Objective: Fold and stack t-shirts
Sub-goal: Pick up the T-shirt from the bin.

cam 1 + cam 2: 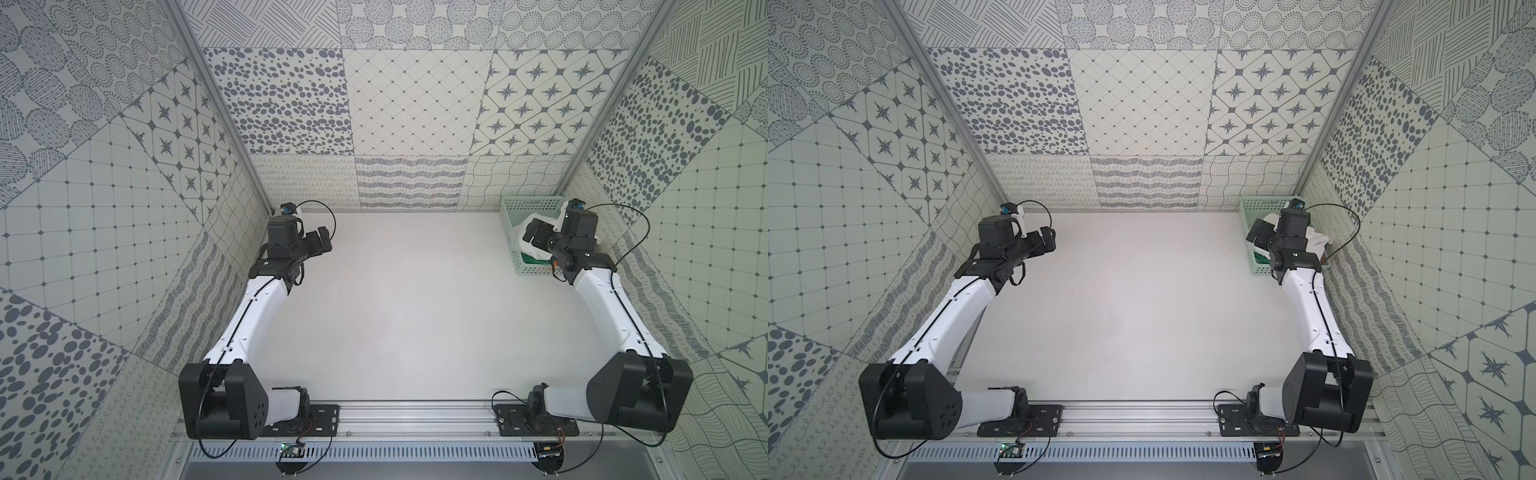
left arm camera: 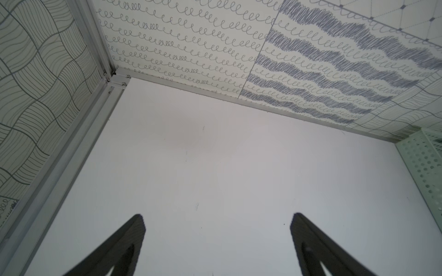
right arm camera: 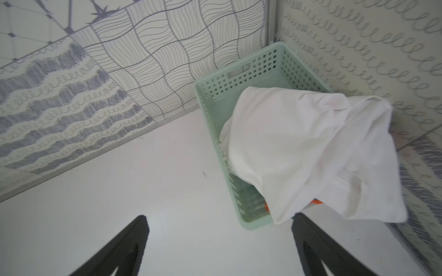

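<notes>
white soft cloth t-shirt point(image 3: 311, 153) lies crumpled on top of the pile in the mint-green perforated plastic basket point(image 3: 239, 78), spilling over its rim, at the far right corner of the plain white worktop point(image 1: 395, 311). a sliver of orange cloth t-shirt point(image 3: 318, 202) peeps out beneath it, and in a top view a bit of green cloth t-shirt point(image 1: 534, 258) shows low in the basket; no pink one can be made out. nothing is folded or stacked, so the step in hand looks like the first fetch. right end effector point(image 3: 218, 217) hangs close by the basket, jaws spread, holding nothing. left end effector point(image 2: 217, 215) hovers near the far left corner, spread and empty too. the next move likely calls for the right one to reach over the rim, pinch a high fold of the white shirt alone, and carry it onto the open worktop.
</notes>
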Controlling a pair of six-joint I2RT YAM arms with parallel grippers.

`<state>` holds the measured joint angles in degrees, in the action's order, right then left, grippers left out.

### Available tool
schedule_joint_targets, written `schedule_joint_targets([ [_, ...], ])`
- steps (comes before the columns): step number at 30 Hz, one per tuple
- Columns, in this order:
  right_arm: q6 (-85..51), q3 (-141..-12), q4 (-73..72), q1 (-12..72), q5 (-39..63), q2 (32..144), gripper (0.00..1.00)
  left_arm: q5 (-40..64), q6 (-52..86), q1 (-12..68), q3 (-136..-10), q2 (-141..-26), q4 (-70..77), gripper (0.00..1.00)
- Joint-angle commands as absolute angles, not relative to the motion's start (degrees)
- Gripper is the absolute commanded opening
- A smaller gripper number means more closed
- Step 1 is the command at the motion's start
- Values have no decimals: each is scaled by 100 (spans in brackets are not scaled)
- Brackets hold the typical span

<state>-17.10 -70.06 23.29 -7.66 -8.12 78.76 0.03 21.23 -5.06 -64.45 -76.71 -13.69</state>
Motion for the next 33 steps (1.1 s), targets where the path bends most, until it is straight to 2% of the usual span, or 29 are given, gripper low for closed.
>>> schedule_joint_targets([
  [1,-1676,-7205,2712,-826,-2165,8228,95,792,2644,-562,-6520,-7443,-1923,97],
  [5,-1824,-7287,2733,-835,-2525,8695,92,955,2970,-560,-6291,-7184,-1949,90],
  [15,-1937,-8097,2760,-843,-2355,9596,88,1313,3260,-563,-5983,-6843,-2367,78],
  [33,-1998,-7955,2751,-839,-2350,10220,83,1138,3183,-563,-5842,-6668,-2770,75],
])
